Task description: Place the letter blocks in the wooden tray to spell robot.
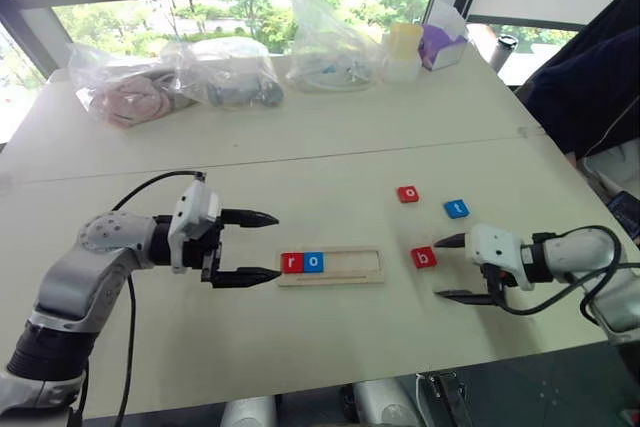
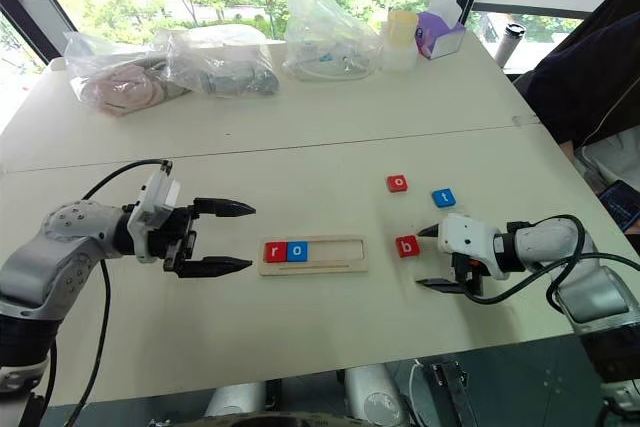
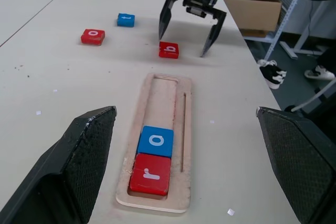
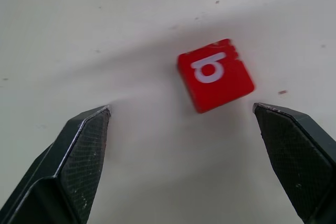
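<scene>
We see the tray (image 1: 332, 265) lying on the white table (image 1: 300, 347), between our 2 grippers. 2 blocks sit in its left end, side by side and touching: a red r (image 1: 291, 263) at the very end and a blue o (image 1: 314, 262) next to it. The rest of the tray is bare wood.

3 more blocks lie loose on the table to the right of the tray. The red b (image 1: 423, 257) is nearest, just beside the tray's right end. The red o (image 1: 407, 193) and the blue t (image 1: 456, 208) lie farther back, near each other but apart.

Our left gripper (image 1: 250, 247) hangs just left of the tray with its fingers spread wide, pointing toward the tray and holding nothing. Our right gripper (image 1: 450, 267) is just right of the b block, fingers also spread wide and empty, pointing toward it; in the right wrist view the b (image 4: 215, 74) lies between and ahead of the 2 fingertips, untouched.

At the far edge of the table we see several clear plastic bags (image 1: 220, 72) and a purple box (image 1: 443, 45).
</scene>
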Robot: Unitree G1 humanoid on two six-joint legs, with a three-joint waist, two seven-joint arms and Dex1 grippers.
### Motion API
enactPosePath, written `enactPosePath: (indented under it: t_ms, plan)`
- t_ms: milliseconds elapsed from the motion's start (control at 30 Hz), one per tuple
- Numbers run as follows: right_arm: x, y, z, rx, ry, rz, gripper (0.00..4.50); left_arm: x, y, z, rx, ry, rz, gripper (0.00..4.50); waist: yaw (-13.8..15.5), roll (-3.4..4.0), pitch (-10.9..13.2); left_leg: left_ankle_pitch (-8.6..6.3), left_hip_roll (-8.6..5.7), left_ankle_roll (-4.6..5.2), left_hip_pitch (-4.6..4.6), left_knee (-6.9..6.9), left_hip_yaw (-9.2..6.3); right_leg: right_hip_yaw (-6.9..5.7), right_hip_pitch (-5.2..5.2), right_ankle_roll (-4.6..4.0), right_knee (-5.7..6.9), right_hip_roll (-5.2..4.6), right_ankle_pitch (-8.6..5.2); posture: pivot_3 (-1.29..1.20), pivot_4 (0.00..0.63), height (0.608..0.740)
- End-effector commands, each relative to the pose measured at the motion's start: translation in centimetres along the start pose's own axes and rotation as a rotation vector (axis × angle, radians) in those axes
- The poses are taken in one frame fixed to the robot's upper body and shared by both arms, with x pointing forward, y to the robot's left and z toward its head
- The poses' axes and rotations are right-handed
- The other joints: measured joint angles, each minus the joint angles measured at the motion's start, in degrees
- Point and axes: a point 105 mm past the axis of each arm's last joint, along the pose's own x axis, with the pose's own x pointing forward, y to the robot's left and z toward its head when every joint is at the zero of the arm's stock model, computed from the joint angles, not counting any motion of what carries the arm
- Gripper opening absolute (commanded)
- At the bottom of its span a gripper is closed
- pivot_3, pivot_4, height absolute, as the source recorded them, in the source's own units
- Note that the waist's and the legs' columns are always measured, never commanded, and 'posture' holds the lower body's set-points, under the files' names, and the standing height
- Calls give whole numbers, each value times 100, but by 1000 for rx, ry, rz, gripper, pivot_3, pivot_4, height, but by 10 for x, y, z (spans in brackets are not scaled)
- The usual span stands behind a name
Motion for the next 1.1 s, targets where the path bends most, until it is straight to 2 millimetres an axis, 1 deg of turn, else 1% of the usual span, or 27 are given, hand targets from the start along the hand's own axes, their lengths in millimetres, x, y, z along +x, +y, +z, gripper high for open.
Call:
enactPosePath:
  t_ms: [33,200,500,533,600,700,767,833,933,967,1067,1100]
  plan:
    - [2,-4,-4,-4,1,1,4458,2,-4,8,33,-26,5,4500,2,-5,6,0,0,0,19,-2,1,1,17,-10,0,-1,-7,0,150,740]
    - [7,-10,2,13,-44,1,4458,3,-4,6,32,-28,22,4500,-2,-4,6,0,1,0,27,1,0,2,26,-11,0,0,-6,0,150,740]
    - [22,-12,12,-19,-71,34,4458,4,-5,8,42,-32,40,4500,0,-4,7,0,2,0,28,-1,-1,1,26,-6,0,0,-1,0,150,740]
    - [23,-12,12,-21,-68,38,4228,4,-4,8,42,-31,44,4500,1,-4,7,0,2,0,28,-1,-1,1,26,-6,0,0,-1,0,150,740]
    - [23,-11,9,-24,-59,45,3602,4,-4,9,43,-30,47,4500,0,-4,7,0,2,0,27,0,-1,1,26,-7,0,0,-2,0,150,740]
    - [23,-11,7,-28,-48,49,2083,3,-3,9,46,-29,52,4500,0,-3,6,0,2,0,28,0,-1,1,26,-7,0,0,-1,0,150,740]
    - [21,-12,7,-32,-48,46,1179,4,-3,9,47,-30,54,4500,1,-3,6,0,2,0,29,2,0,1,28,-8,1,0,-1,0,150,740]
    - [20,-13,11,-40,-55,40,1152,5,-2,9,49,-30,55,4500,9,-3,6,0,2,0,29,3,0,1,30,-11,1,0,-2,0,150,740]
    - [20,-15,33,-56,-117,22,1152,5,-2,9,50,-31,55,4500,4,-2,7,0,2,0,29,4,-1,1,30,-8,1,0,-1,0,150,740]
    - [20,-15,38,-58,-127,22,1152,5,-2,9,50,-31,54,4500,2,0,8,0,2,0,29,3,-1,1,30,-6,2,0,1,0,150,740]
    - [23,-10,57,-82,-152,36,1152,6,-2,8,48,-31,49,4500,7,5,11,0,2,0,28,1,-2,1,27,0,5,0,4,0,150,740]
    - [26,-7,68,-82,-175,47,1152,6,-3,8,46,-32,45,4500,10,6,12,0,2,0,28,1,-3,1,26,0,6,0,4,0,150,740]
